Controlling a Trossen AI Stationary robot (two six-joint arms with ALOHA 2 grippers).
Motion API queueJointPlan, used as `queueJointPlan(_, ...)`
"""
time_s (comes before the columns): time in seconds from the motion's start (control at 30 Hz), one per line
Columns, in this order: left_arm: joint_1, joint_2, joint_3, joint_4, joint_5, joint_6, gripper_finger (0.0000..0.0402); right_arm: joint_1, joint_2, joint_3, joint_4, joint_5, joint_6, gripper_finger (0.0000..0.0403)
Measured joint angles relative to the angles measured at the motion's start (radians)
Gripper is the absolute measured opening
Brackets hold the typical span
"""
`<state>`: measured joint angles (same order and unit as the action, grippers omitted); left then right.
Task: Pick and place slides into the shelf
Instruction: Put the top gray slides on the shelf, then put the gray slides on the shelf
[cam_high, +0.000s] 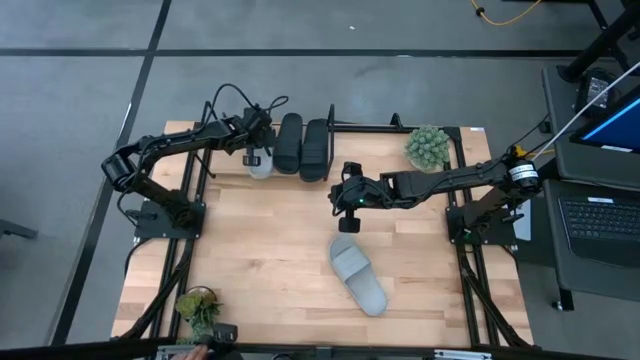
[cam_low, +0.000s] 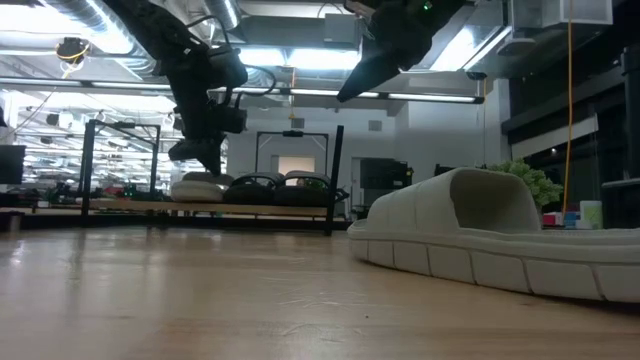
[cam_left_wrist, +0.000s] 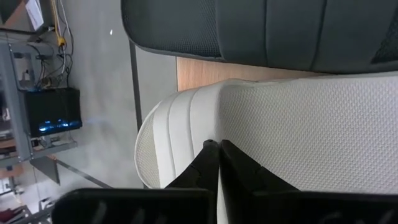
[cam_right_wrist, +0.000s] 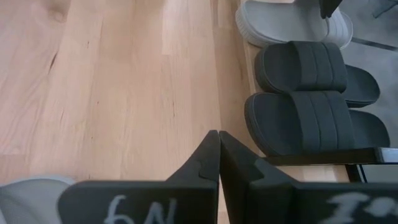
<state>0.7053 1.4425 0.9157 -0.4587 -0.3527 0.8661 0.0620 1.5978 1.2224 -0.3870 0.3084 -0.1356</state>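
Observation:
A pale grey slide (cam_high: 258, 162) lies near the middle of the shelf (cam_high: 392, 128), beside two black slides (cam_high: 289, 143) (cam_high: 315, 150). My left gripper (cam_high: 254, 146) is shut right over that pale slide (cam_left_wrist: 311, 124), its tips at the strap's edge. A second pale grey slide (cam_high: 358, 276) lies sole down on the tabletop, right of the middle and toward the near edge; it fills the right of the low view (cam_low: 480, 235). My right gripper (cam_high: 350, 203) hangs shut above the table's middle, holding nothing (cam_right_wrist: 219, 134). My left gripper's shut fingertips (cam_left_wrist: 210, 148) stand at the ribbed edge of the pale slide's strap (cam_left_wrist: 186, 124), slanting down from the table's left. Nothing is between the fingers. Whether the tips touch the strap, I cannot tell.
A green potted plant (cam_high: 428, 147) stands at the table's far right corner, another (cam_high: 200, 305) at the table's near left corner. The shelf's board left of the pale slide is bare. A desk with a laptop (cam_high: 600, 215) stands beyond the table's right edge.

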Motion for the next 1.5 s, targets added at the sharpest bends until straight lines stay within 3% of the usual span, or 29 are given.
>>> queueJointPlan(0.63,-0.037,0.000,0.000,0.006,0.004,0.026,0.0001,0.000,0.000,0.000,0.000,0.000,-0.004,0.0006)
queueJointPlan(0.93,-0.037,0.000,0.000,0.005,0.001,0.008,0.0043,0.000,0.000,0.000,0.000,0.000,0.000,0.0006)
queueJointPlan(1.2,-0.042,0.000,0.000,-0.001,-0.034,0.009,0.0087,0.000,0.000,0.000,0.000,0.000,0.000,0.0006)
queueJointPlan(1.5,-0.094,-0.001,0.009,-0.011,-0.141,0.054,0.0076,0.000,0.000,0.000,0.000,0.000,0.000,0.0006)
